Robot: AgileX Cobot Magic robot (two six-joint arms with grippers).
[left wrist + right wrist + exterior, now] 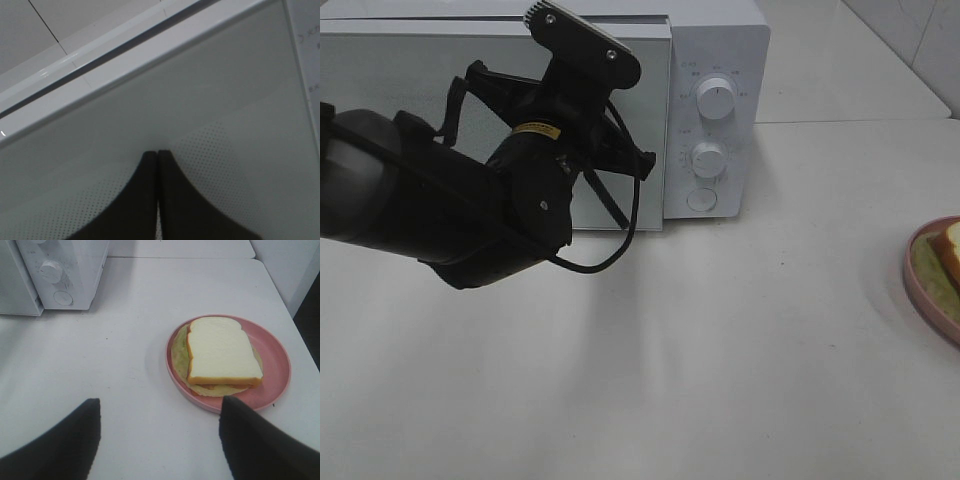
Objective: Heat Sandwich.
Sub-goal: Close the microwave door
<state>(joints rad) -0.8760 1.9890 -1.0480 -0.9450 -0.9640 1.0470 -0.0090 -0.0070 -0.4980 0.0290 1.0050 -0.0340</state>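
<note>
out at the table's right edge the sandwich [220, 351] is sitting on its plate [274, 365] just ahead of my right claw [159, 440], which is gaping empty, while my left claw [158, 156] is clenched against the microwave door [210, 100].

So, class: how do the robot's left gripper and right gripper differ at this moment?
1. The left gripper is shut, fingers pressed together; the right gripper is open.
2. The left gripper faces the microwave door; the right gripper looks down on the sandwich on its pink plate.
Both have dark fingers and hold nothing.
</note>
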